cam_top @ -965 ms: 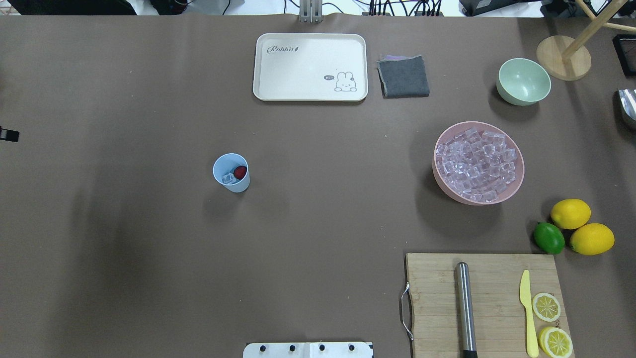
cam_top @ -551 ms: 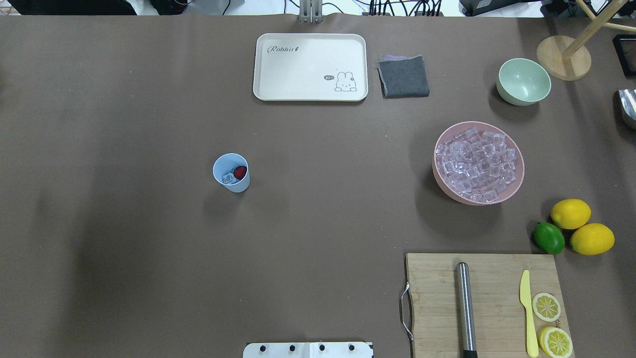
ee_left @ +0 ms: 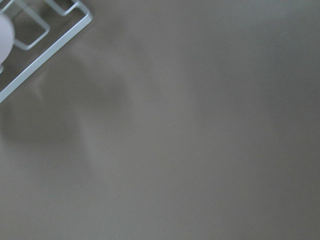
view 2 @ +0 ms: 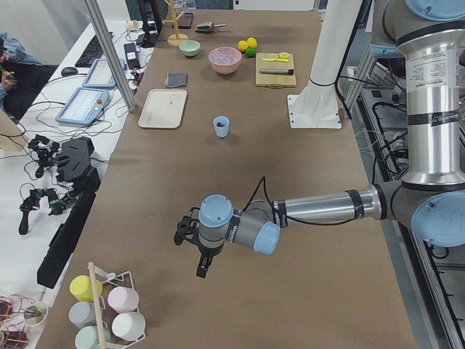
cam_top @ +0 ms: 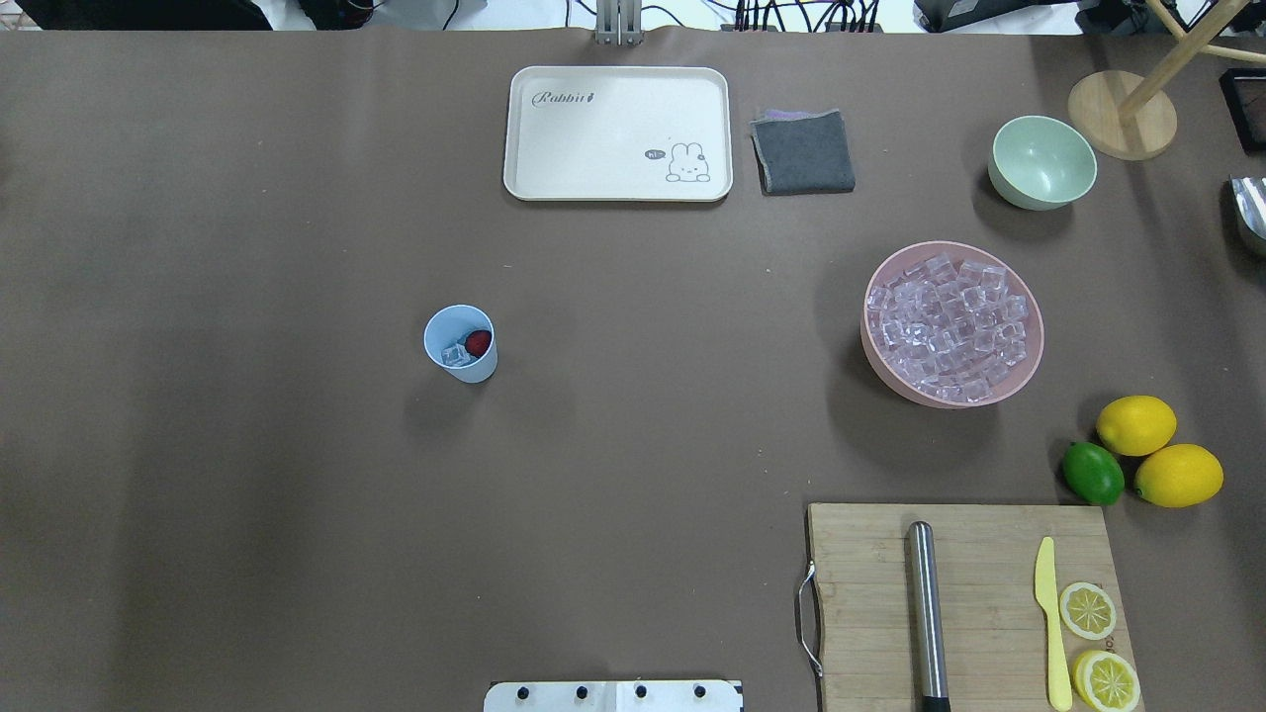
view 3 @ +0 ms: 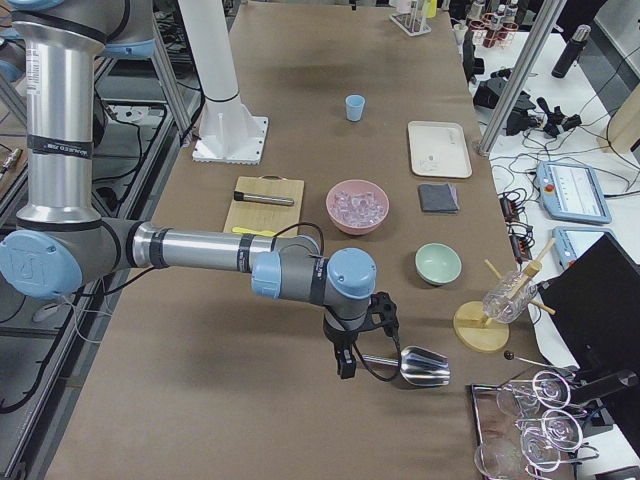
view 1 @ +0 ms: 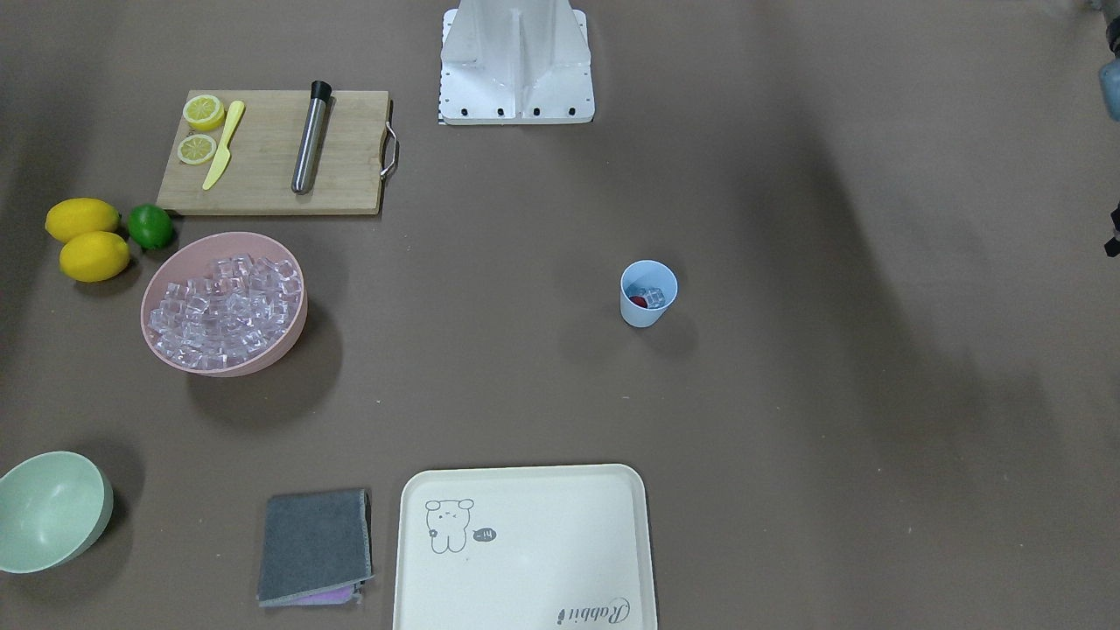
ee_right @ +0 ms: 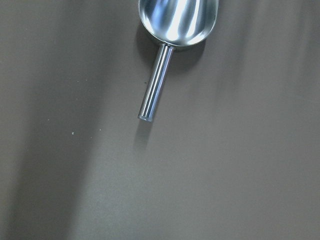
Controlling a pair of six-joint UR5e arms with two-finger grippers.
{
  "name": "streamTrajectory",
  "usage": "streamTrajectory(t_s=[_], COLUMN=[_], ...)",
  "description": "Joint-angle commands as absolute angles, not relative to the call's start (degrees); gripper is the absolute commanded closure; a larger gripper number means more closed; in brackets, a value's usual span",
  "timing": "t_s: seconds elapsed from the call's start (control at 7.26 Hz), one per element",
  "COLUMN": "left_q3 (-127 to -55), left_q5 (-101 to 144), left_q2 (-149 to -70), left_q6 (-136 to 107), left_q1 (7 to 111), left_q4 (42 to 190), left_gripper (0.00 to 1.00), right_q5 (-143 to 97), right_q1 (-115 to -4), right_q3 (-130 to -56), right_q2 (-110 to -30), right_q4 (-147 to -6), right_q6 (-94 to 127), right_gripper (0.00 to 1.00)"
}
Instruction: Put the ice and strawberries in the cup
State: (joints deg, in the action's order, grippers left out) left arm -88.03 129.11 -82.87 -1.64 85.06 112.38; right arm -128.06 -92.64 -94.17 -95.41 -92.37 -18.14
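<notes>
Standing upright, the light-blue cup [cam_top: 482, 369] holds clear ice [cam_top: 455, 355] and a strawberry [cam_top: 479, 342].

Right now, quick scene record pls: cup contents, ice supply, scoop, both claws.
cup: upright, holds strawberry and ice cubes
pink bowl: heaped with ice pile
scoop: lying flat, not gripped
left claw: far from cup, open/shut unclear
right claw: beside scoop handle, open/shut unclear
</notes>
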Motion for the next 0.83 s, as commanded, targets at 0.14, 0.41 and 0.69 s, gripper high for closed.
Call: streamTrajectory(t_s=[0.14, 0.41, 0.69], left_q3=[-97.3, -97.1, -96.9], left_q5=[129.5, 129.3, 129.0], left_q2=[-84.1, -84.5, -84.3], left_q6=[7.3, 8.3, 8.3], left_q1=[86.3, 88.6, 88.8], left_q4=[87.1, 86.2, 86.4], left_gripper=[0.02, 0.02, 0.02], right_q5=[-128.1, -131.7, -133.5], right_q1=[-92.6, -92.6, -92.6], right_q3=[-94.4, -94.6, -95.4], right_q2=[-96.0, -97.4, -99.0], right_q4=[-92.4, -92.4, -92.3], right_q6=[-18.1, -18.0, -18.3], right_gripper=[0.0, 0.0, 0.0])
